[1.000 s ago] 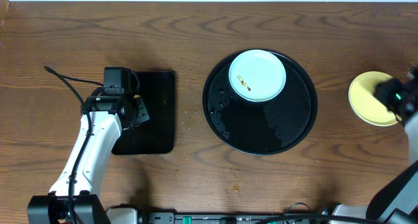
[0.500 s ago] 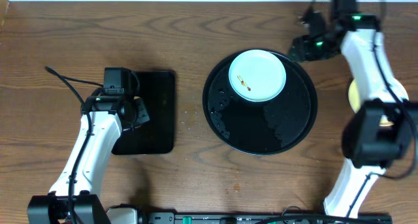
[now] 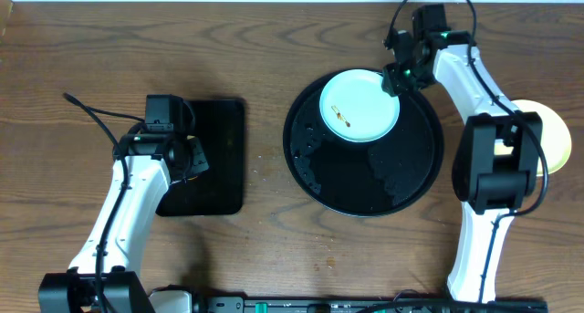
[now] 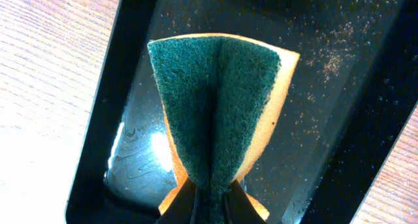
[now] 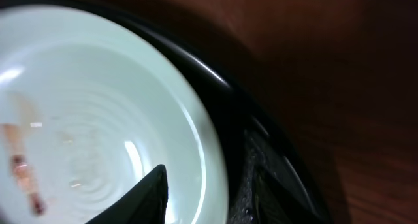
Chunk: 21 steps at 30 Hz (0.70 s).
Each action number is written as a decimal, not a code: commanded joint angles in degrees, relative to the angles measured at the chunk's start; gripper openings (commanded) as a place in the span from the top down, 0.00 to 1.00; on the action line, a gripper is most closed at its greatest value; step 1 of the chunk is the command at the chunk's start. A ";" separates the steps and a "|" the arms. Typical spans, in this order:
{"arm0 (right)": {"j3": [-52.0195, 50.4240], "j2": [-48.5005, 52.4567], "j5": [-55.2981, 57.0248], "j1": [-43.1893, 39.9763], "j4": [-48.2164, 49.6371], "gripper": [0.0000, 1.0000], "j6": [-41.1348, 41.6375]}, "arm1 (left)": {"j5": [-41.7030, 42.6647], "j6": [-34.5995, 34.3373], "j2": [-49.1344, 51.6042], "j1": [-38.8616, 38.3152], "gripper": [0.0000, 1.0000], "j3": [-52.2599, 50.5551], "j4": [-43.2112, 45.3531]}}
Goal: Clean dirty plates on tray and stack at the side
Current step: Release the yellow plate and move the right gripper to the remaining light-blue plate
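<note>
Left side: the left end effector [image 3: 187, 156] hangs over the rectangular black tray [image 3: 219, 181], clamped tight on a green-and-yellow sponge [image 4: 215, 100] that folds up between its fingers, and crumbs speckle the tray floor. Over on the right, the right end effector [image 3: 400, 76] sits at the far right edge of the pale blue plate [image 3: 359, 105]. One finger is over the plate and the other outside its rim, and they do not pinch it yet. That plate lies in the far part of the round black tray [image 3: 365, 190], with a brown smear [image 3: 339, 115] on it. The yellow plate [image 3: 552, 140] rests on the counter [image 3: 255, 39] at the far right, partly behind the arm.
</note>
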 commanded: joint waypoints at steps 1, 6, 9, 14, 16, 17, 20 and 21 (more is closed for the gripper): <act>0.72 2.16 2.43 0.22 -0.50 0.65 0.90 | -0.28 0.96 0.39 0.31 0.92 -0.46 -0.13; 0.50 3.26 2.43 0.22 -4.11 0.99 0.90 | -0.28 0.96 0.39 0.31 0.91 -0.46 -0.13; 0.52 2.12 2.45 0.22 -8.74 0.99 3.10 | -0.28 0.96 0.39 0.31 0.91 -0.46 -0.13; 0.52 -0.26 2.43 0.22 -21.59 0.90 15.23 | -0.28 0.96 0.39 0.31 0.91 -0.46 -0.11; 0.46 -0.26 2.43 0.28 -26.99 0.84 17.75 | -0.28 0.96 0.39 0.31 0.92 -0.46 -0.13; 0.24 -0.26 2.40 0.28 -28.81 0.83 17.84 | -0.28 0.96 0.39 0.31 0.92 -0.46 -0.13; -0.70 -0.26 2.45 0.48 -31.19 0.82 17.79 | -0.28 0.98 0.39 0.31 0.92 -0.48 -0.35; -0.70 -0.26 2.47 0.50 -31.10 0.82 17.38 | -0.28 0.96 0.39 0.31 0.91 -0.55 -0.39</act>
